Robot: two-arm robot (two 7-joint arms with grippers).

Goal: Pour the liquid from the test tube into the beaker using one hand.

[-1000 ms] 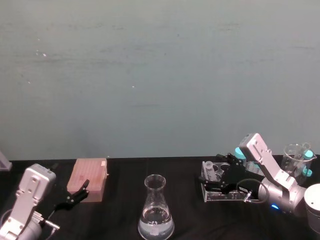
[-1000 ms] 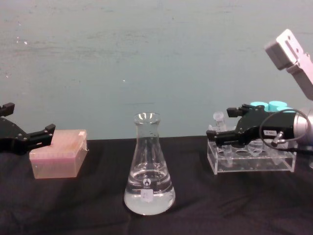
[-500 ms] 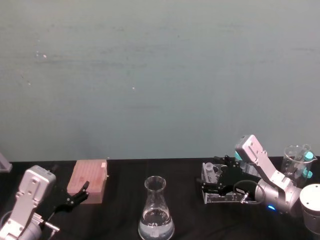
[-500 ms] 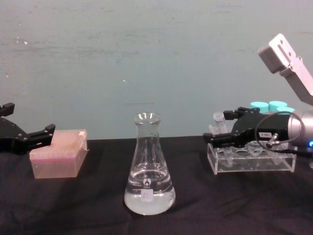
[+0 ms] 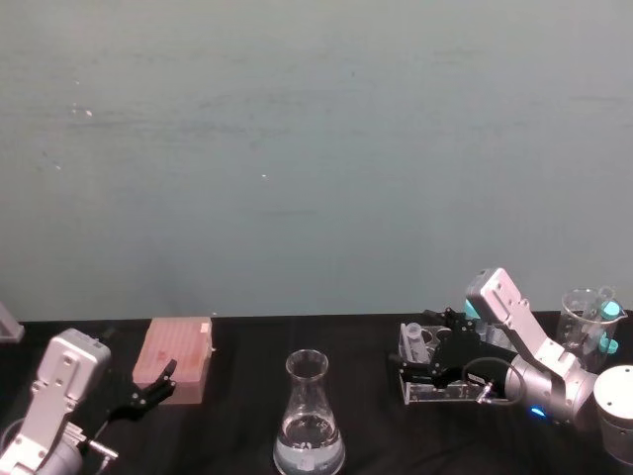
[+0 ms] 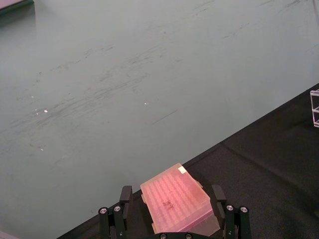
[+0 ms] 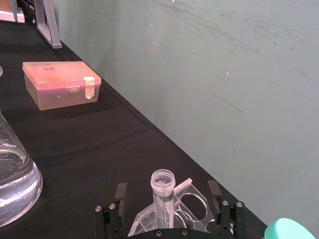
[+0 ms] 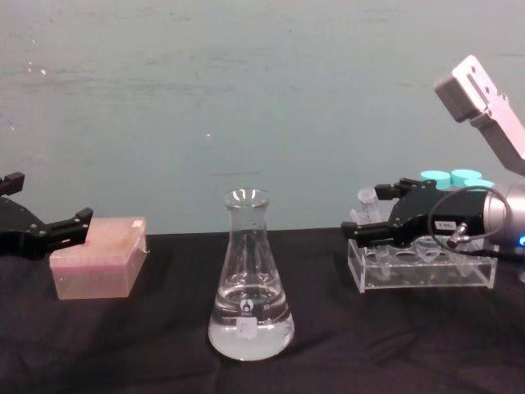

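Note:
The beaker (image 5: 309, 421) (image 8: 248, 287) is a clear conical flask at the table's front centre, with clear liquid (image 8: 250, 336) in its base. It also shows in the right wrist view (image 7: 12, 184). The test tube (image 5: 413, 341) (image 8: 367, 205) (image 7: 163, 191) stands upright and uncapped at the near-left end of a clear rack (image 8: 422, 275). My right gripper (image 5: 420, 346) (image 8: 367, 212) (image 7: 167, 190) is open, one finger on each side of the tube and apart from it. I cannot tell whether the tube holds liquid. My left gripper (image 5: 148, 391) (image 8: 49, 197) (image 6: 171, 191) rests open at the far left.
A pink lidded box (image 5: 176, 356) (image 8: 98, 258) (image 6: 177, 204) (image 7: 60, 84) lies just ahead of the left gripper. Taller teal-capped tubes (image 8: 451, 176) (image 7: 286, 229) stand in the rack behind the right gripper. A glass vessel (image 5: 588, 317) with a teal-capped tube stands at the far right.
The right arm has dropped a little and slid left, bringing its open fingers further around the test tube. The left arm and flask have stayed put.

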